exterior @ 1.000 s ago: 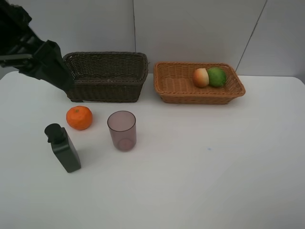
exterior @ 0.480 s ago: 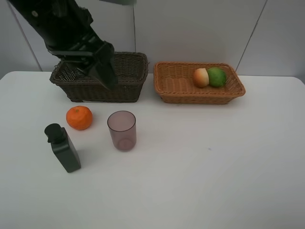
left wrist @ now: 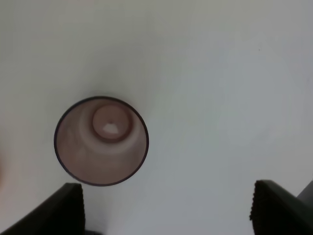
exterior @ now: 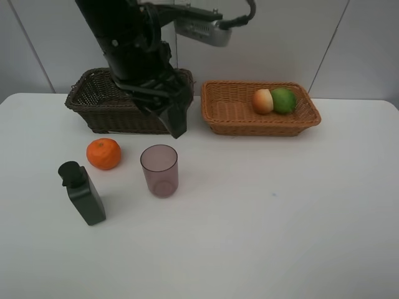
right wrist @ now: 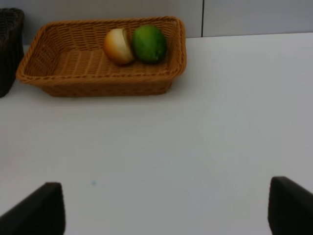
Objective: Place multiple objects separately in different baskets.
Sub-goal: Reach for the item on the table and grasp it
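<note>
Exterior high view has the cup (exterior: pixel 159 170) upright and empty on the table (exterior: pixel 280 218), left of centre in the frame. Just left of it lies the mandarin (exterior: pixel 103 153), and the black bottle (exterior: pixel 82 193) stands at lower left, near the mandarin but apart from it. Directly above the cup in the frame hangs the left gripper (exterior: pixel 177 126), overlapping the dark basket (exterior: pixel 93 103) at upper left. The left wrist view looks down into the cup, with the jaws wide apart and nothing between them. Right of the dark basket, the tan basket (exterior: pixel 230 109) holds the peach (exterior: pixel 262 101) and the green fruit (exterior: pixel 284 99), touching each other at its right end. Only the right wrist view shows the right gripper (right wrist: pixel 168 203): jaws wide apart, empty, over bare table well short of the tan basket
</note>
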